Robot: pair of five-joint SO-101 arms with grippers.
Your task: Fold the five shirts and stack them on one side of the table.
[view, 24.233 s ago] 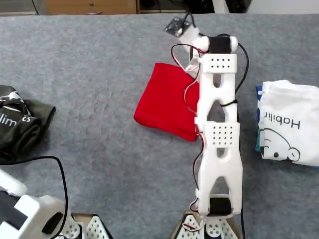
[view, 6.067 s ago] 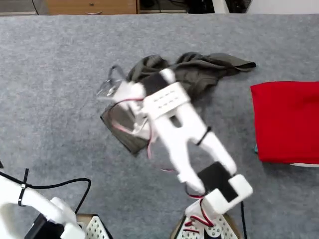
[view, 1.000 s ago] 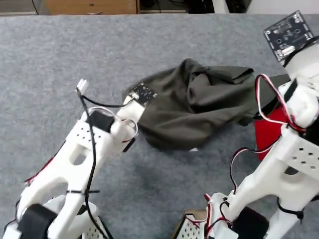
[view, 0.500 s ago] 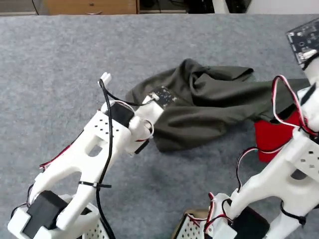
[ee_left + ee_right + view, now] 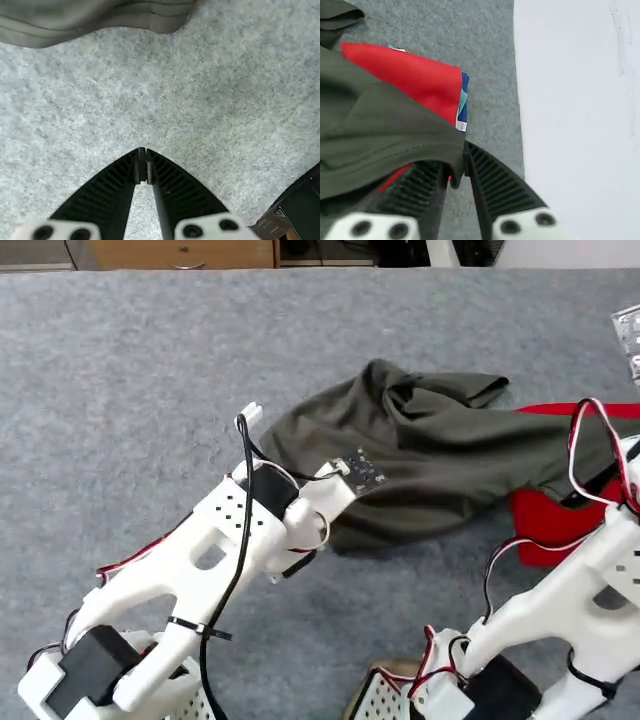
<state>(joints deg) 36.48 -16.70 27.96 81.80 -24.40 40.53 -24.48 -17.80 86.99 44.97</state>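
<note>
— Where's the olive shirt (image 5: 430, 450)?
— Rumpled, mid-table (image 5: 120, 370) toward the right edge. The right gripper (image 5: 459, 167) pinches its hem above the folded red shirt (image 5: 415, 80). The left gripper (image 5: 142, 155) is closed and empty, by the near hem.
— Advice?
— I'd draw it taut and flat first. One olive shirt, one red, one blue edge (image 5: 462, 107) beneath
</note>
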